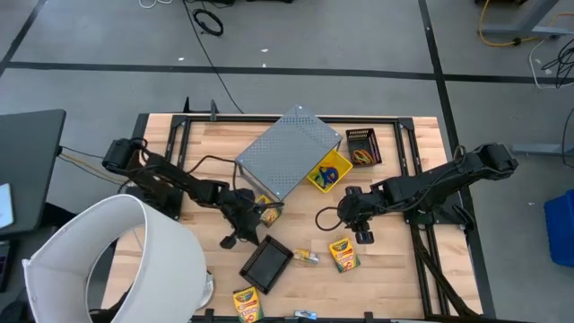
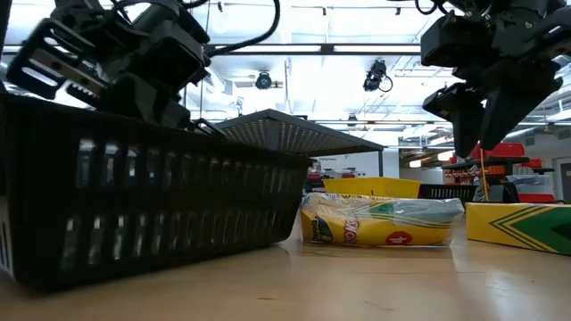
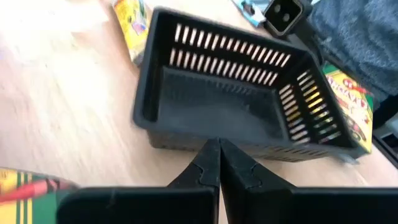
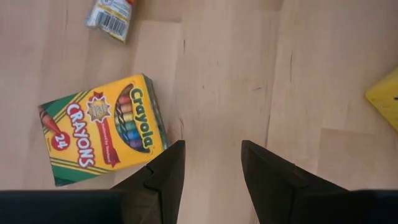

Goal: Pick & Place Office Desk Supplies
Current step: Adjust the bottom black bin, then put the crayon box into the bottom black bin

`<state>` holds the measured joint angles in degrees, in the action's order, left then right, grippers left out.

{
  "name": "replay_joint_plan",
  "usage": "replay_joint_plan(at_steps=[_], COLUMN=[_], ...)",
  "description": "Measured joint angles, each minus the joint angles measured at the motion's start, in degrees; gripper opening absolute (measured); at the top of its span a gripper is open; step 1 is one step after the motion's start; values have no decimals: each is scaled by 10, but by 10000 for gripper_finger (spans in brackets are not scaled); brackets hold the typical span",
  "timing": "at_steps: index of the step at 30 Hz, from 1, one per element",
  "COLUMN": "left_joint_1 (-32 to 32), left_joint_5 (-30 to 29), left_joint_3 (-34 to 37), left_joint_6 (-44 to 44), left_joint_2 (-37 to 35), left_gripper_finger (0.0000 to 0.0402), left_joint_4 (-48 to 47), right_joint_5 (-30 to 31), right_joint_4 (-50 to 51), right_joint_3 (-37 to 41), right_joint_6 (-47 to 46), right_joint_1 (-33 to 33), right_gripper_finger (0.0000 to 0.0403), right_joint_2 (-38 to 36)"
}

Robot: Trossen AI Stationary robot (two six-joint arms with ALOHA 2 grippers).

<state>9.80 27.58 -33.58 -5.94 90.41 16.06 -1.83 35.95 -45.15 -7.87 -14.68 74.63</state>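
A crayon box [image 1: 343,255] lies flat on the table, and my right gripper [image 1: 363,235], open, hovers just beside it. In the right wrist view the box [image 4: 102,127] sits beside one finger of that gripper [image 4: 211,155]. A small multicoloured packet [image 1: 307,257] lies between this box and a black slotted tray [image 1: 266,263]. My left gripper [image 1: 238,235] is shut, its tips [image 3: 219,152] at the tray's wall [image 3: 186,140]. Two more crayon boxes [image 1: 247,303] [image 1: 267,212] lie on the table. Elastic loops fill a small black bin [image 1: 363,146]. My left gripper's shut fingertips stand against the outer side wall of the black tray [image 3: 186,140], coming down at a slant. I cannot tell whether they touch it. The tray rests flat on the table.
A grey perforated box [image 1: 287,151] stands at the table's middle far side, with a yellow bin [image 1: 330,172] against it. A big white cylinder [image 1: 117,260] covers the near left corner. Bare wood [image 1: 395,269] shows to the right of the crayon box.
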Motion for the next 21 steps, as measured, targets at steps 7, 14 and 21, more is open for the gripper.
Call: replay_joint_plan(at_steps=[7,14,21], left_joint_1=[2,3,7], left_joint_5=[-68,-83,-50], left_joint_3=[0,0,0], left_joint_6=[-19,-34,-15], left_joint_2=[-46,-93,-104], left_gripper_finger=[2,2,28], left_joint_4=[-40,36,60], right_joint_5=[-58,-88,-89], right_joint_4=[-7,-17,-36], right_joint_3=[0,0,-26], right_joint_6=[33,23,24], right_joint_1=[0,-13,-31], right_gripper_finger=[165,177,216], right_joint_2=[0,30,101])
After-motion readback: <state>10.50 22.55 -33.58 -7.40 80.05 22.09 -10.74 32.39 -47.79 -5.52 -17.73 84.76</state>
